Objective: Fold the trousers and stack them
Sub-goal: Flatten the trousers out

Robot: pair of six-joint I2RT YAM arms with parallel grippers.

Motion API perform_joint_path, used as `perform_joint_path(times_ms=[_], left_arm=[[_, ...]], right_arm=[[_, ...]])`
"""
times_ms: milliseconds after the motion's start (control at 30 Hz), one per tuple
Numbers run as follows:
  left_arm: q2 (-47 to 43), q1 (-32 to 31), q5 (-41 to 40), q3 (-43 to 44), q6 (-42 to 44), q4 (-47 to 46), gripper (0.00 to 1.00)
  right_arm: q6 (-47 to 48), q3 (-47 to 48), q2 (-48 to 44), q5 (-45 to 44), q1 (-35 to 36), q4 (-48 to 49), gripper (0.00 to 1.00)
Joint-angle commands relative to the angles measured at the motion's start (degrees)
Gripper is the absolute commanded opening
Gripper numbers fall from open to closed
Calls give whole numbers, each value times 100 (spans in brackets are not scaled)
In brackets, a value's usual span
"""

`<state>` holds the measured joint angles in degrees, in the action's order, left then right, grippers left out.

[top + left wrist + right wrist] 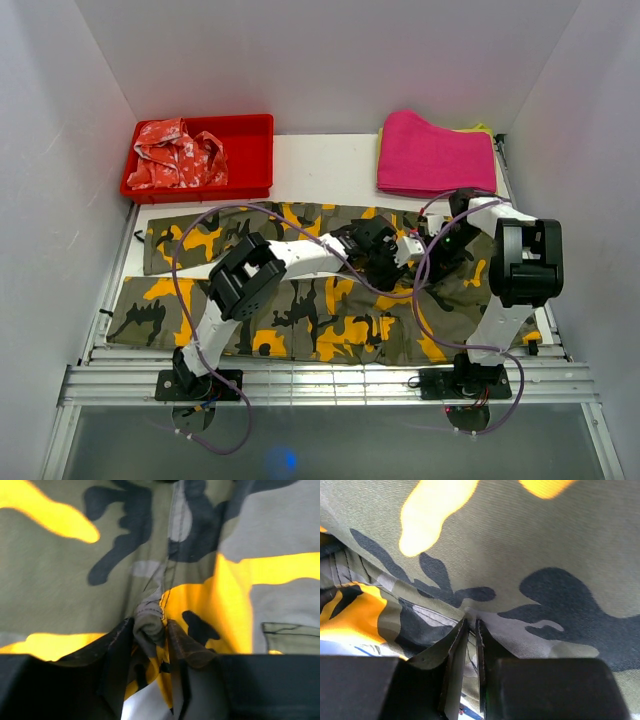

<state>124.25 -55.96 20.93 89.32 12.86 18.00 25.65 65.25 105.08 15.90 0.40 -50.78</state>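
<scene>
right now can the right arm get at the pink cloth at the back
Probably not yet: the right arm has its jaws pinched on the trousers. The pink cloth lies just beyond it with nothing standing between, so once it lets go the way looks free.

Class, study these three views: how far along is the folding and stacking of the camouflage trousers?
Done: the trousers lie spread flat across the table, both legs pointing left; no fold shows yet. In hand: the left gripper and the right gripper each pinch a bit of cloth towards the waist end. Left: every fold, then the stacking.
</scene>
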Motion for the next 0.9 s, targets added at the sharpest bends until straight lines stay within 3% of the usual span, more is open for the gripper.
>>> perform_joint_path(times_ms=[0,133,300,533,667,767,867], left_arm=[[-286,138,-827,-640,181,705,43],[-927,375,-1020,-1521,260,723,40],[-1560,665,-1047,-1866,427,740,41],[-1983,710,-11,-698,542,679,47],[-1335,430,324,250,279,626,48],[-1017,209,359,410,-2,250,48],[-569,103,395,621,-345,64,47]], right_arm=[[493,-109,469,-1168,-269,789,20],[625,-101,522,-1256,-322,851,20],[740,31,461,-853,-313,658,20],[766,513,101,114,-251,25,20],[608,839,-145,404,-260,-274,25],[441,1015,-321,353,-330,-406,30],[371,1016,-251,89,-532,-441,28]])
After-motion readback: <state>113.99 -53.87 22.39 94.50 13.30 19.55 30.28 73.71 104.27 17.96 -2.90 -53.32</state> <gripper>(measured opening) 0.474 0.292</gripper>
